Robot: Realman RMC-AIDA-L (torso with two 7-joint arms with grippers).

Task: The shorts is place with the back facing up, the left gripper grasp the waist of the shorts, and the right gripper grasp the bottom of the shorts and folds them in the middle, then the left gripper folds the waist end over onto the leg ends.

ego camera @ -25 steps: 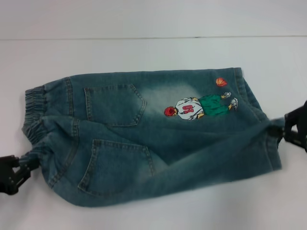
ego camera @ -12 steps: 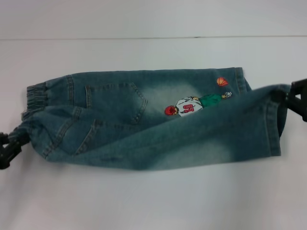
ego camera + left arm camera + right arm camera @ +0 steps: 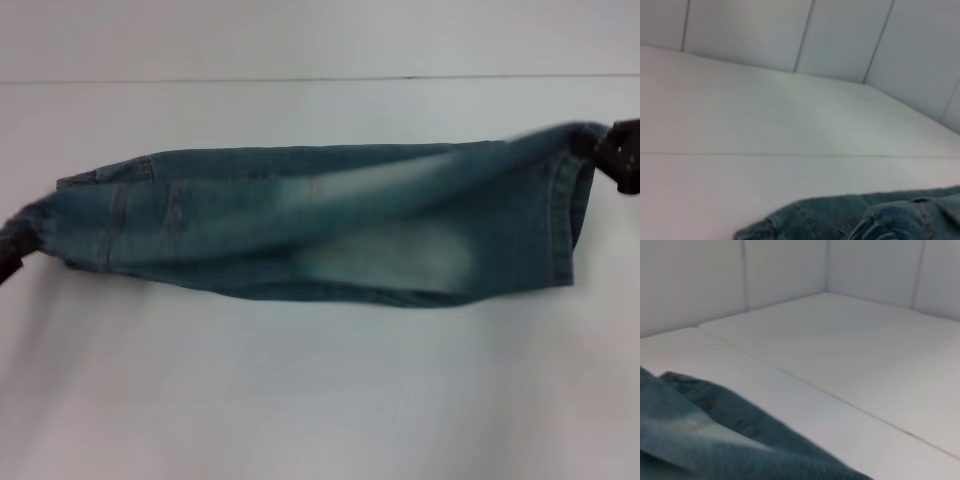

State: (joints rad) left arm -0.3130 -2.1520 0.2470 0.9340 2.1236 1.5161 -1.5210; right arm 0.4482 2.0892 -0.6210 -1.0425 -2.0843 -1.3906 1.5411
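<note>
Blue denim shorts [image 3: 320,225] lie stretched across the white table [image 3: 320,400], folded lengthwise into a long narrow band. At the far left, my left gripper [image 3: 10,255] is shut on the waist end. My right gripper [image 3: 612,152] at the far right is shut on the leg end and lifts it slightly. The folded-over half covers the pockets and the cartoon print. Denim [image 3: 865,217] fills one corner of the left wrist view, and denim [image 3: 705,430] shows in the right wrist view; neither wrist view shows fingers.
A thin seam [image 3: 300,78] runs across the table beyond the shorts. White panelled walls [image 3: 840,35] stand behind the table. Bare white surface lies in front of the shorts.
Both grippers carried the near half of the shorts up and away from me over the far half. The pockets and cartoon print became covered, and the shorts narrowed into a band.
</note>
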